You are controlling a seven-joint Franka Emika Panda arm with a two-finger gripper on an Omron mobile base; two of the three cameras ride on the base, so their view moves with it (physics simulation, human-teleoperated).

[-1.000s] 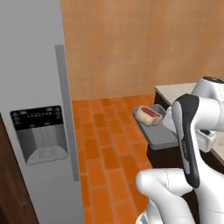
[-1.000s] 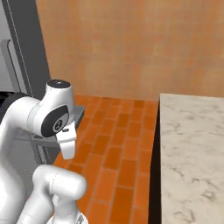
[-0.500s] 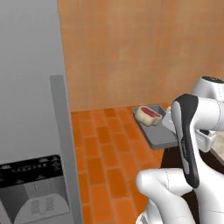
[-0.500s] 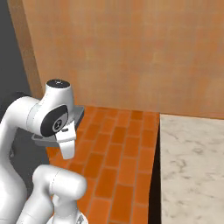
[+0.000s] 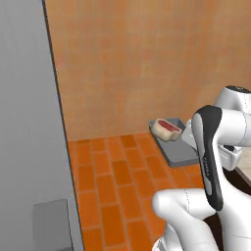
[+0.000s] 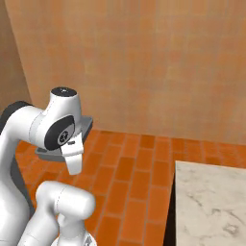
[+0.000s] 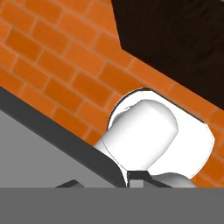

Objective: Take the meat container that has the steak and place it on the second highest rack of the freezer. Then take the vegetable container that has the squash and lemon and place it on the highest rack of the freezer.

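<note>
**Carrying the meat container with the steak, freezer door at my left**

Left base view: I am holding a flat gray meat container (image 5: pixel 172 147) out in front of me, above the orange brick floor (image 5: pixel 112 186). The steak (image 5: pixel 165 129) is sitting at the container's far end, red face up with a pale rim around it. The container's near end is disappearing behind my arm, so I cannot see my fingers here. The freezer (image 5: pixel 29 127) is filling the left side as a tall gray slab, standing well apart from the container. A tan wall (image 5: pixel 132 59) is running behind everything.

Right base view: the container (image 6: pixel 82 129) is showing as a gray edge poking out from behind my upper arm, level with it. A marble counter (image 6: pixel 206 202) is lying at the lower right, well apart from the container. The brick floor is spreading between them.

Hand view: my gripper (image 7: pixel 103 183) is looking along the container's gray floor (image 7: pixel 39 148), whose dark rim is crossing the view on a slant. My jaws are sitting nearly closed, clamping the container's rim. The brick floor is lying beyond, with a dark patch at the upper right that I cannot identify.
</note>
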